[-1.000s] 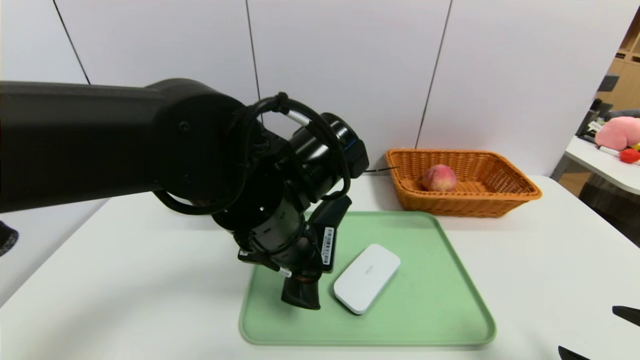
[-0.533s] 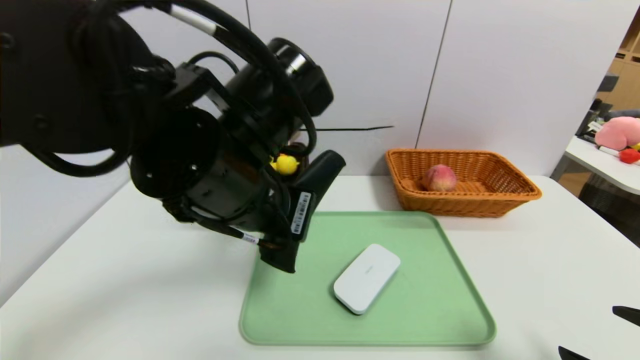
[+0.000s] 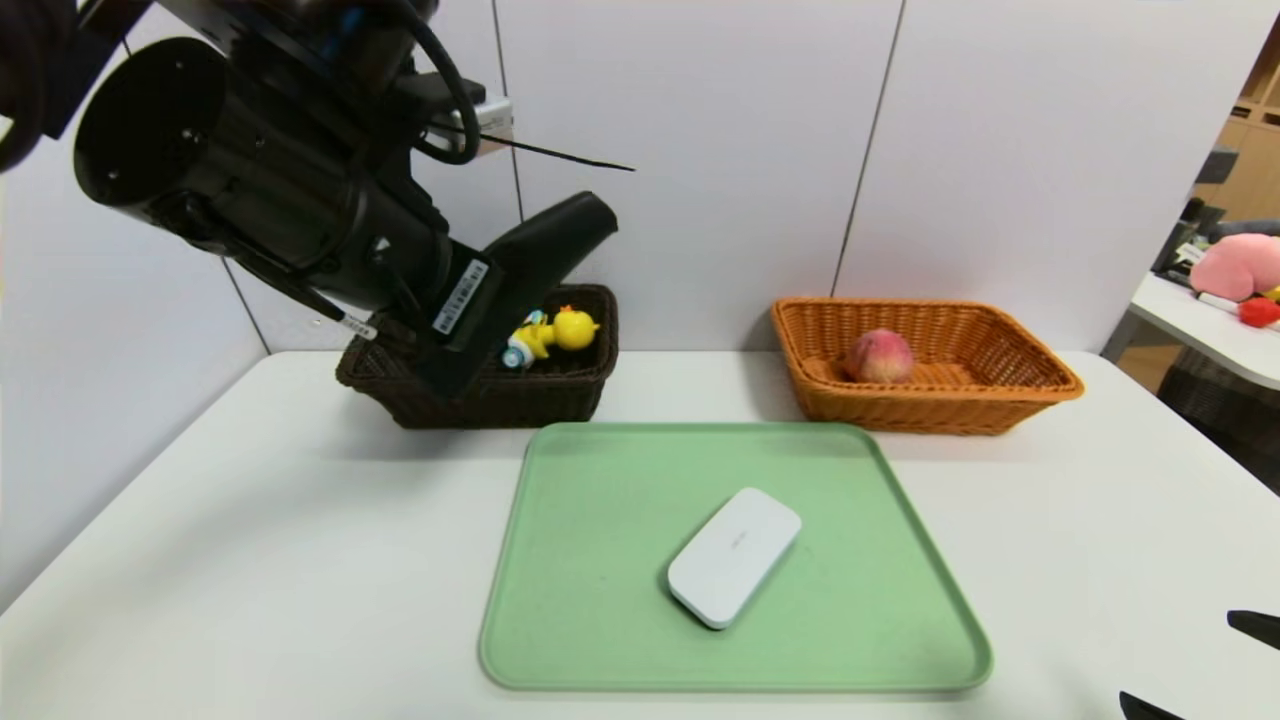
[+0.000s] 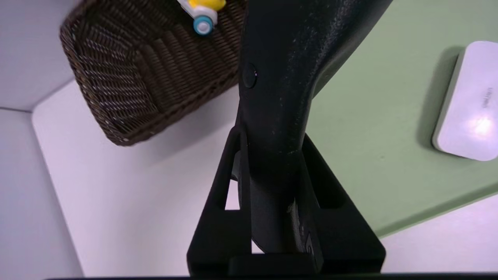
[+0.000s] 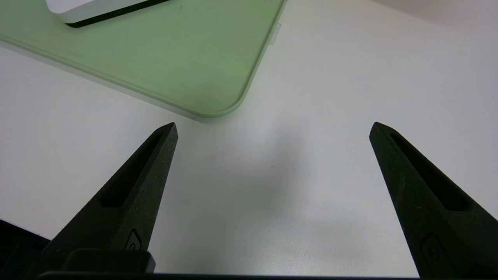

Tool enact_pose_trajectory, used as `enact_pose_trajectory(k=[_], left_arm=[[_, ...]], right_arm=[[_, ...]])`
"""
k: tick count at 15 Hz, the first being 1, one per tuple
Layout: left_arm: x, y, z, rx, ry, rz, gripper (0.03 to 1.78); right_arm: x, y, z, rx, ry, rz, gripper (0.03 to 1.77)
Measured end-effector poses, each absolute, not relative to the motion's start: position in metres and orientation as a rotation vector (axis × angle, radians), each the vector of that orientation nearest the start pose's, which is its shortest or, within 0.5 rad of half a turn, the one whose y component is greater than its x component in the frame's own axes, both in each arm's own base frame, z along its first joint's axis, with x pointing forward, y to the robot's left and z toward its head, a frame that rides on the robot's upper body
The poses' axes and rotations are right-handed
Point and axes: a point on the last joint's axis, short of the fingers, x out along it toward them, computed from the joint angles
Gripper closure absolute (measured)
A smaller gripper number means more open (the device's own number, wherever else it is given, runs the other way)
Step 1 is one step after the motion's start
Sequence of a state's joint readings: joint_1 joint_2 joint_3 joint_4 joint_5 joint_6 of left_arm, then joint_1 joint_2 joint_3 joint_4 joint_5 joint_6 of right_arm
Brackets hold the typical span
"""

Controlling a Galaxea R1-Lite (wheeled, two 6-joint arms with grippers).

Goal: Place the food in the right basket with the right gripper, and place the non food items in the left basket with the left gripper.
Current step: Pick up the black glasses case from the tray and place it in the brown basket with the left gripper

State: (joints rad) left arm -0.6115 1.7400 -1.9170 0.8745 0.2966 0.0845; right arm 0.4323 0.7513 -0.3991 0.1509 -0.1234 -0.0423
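The left gripper is clamped tight on a black hairdryer by its rigid handle — top-heavy, likely to swing — held just above the dark basket. The right gripper gapes empty.

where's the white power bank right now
In the head view the white power bank lies flat near the middle of the green tray, untouched.

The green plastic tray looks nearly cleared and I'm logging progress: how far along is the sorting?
Done: a pink peach lies in the orange wicker basket, and a yellow duck toy in the dark brown wicker basket. In hand: the left gripper grips a black hair dryer above that dark basket. Left: the white rectangular power bank on the green tray. The right gripper waits open over the table.
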Motion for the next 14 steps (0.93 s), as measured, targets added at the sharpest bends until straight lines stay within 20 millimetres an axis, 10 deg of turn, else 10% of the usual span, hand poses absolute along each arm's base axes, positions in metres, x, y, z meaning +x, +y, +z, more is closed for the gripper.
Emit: enact_pose_trajectory(k=[14], left_arm=[[0.312,-0.107,0.328,0.796,0.449,-0.519,1.47]], right_arm=[[0.056,0.023,0.166,-0.174,0.479,0.324,0.10]])
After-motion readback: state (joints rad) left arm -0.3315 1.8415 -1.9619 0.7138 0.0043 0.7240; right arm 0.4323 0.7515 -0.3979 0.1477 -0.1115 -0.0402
